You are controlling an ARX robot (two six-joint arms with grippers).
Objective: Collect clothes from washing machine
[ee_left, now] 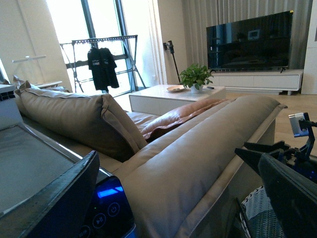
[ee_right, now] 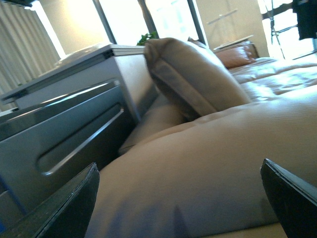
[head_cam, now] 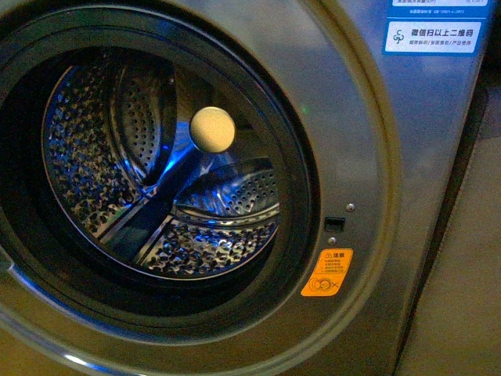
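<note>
Both released: left hand (ee_left: 178, 157), right hand (ee_right: 179, 164); grey washing machine (head_cam: 411, 157) w/ perforated steel drum (head_cam: 94, 157), orange sticker (head_cam: 327, 272).

A home: sofa (ee_left: 198, 148), television (ee_left: 249, 40), washing machine (head_cam: 407, 157).

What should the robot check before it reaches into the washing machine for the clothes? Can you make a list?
1. Washing machine door out of the way: ok, the drum mouth is open.
2. Clothes spotted: not ok, none show in the drum; its front bottom is hidden by the rim.
3. Left gripper open and empty: ok.
4. Right gripper open and empty: ok.
5. Arms pointed at the drum: not ok, both wrist cameras face the sofa, and no arm shows in the front view.
6. Woven basket ready: cannot tell, only a corner shows.
</note>
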